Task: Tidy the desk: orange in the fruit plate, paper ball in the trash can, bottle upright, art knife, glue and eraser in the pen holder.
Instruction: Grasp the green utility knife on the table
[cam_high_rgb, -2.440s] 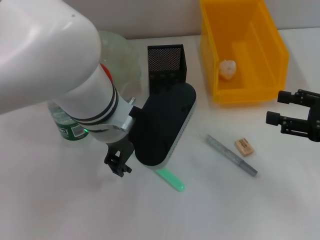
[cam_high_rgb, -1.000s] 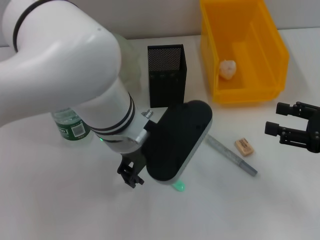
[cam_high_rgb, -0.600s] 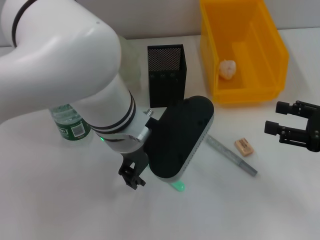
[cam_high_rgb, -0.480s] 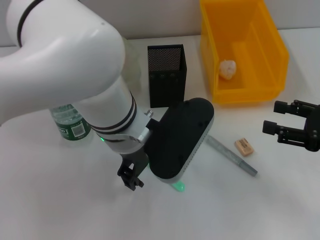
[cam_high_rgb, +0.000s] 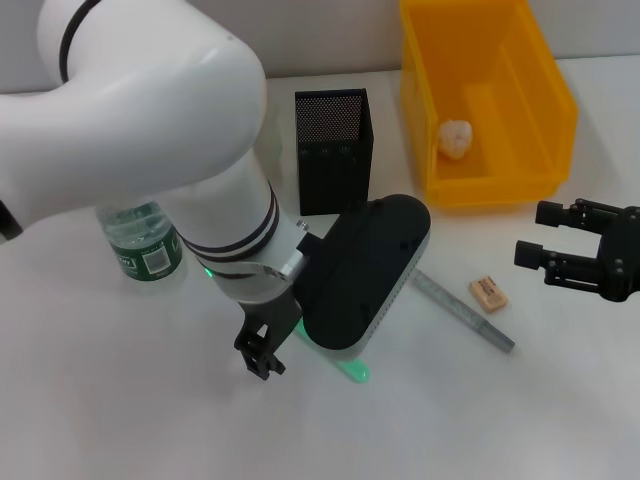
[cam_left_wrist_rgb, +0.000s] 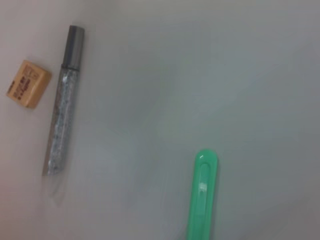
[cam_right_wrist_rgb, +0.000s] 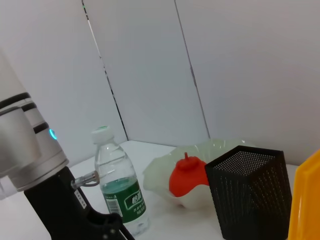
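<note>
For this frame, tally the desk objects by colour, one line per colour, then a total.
Orange or yellow-orange: 2, the orange and the trash can
White: 1, the paper ball
Black: 1, the pen holder
Green: 1, a flat green stick
Pale green: 1, the fruit plate
Clear: 1, the bottle
Tan: 1, the eraser
Silver-grey: 1, a glittery tube
Total: 9

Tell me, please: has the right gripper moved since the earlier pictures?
Yes. The right gripper, jaws open, has moved inward toward the robot's left. Judged against the eraser, which lies unmoved on the desk, the gap between them is now smaller.
</note>
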